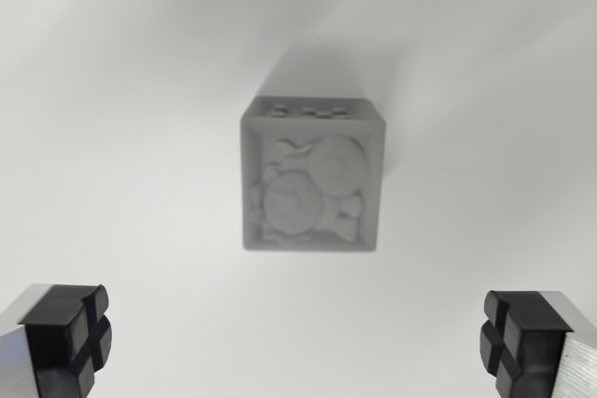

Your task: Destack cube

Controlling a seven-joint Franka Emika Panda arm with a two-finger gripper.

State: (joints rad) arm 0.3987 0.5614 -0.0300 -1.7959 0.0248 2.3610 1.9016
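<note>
The gripper (298,342) hangs wide open and empty at six o'clock of the grey cube (312,179) on the white tabletop (112,137), so the grasp and lift seemingly are already done.

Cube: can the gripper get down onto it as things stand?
Probably yes. The gripper is open, its fingers wide apart, and the cube stands alone on the bare white surface, nothing beside it. It sits about the middle of the wrist view, farther up than the fingers, so some shift seems needed.
</note>
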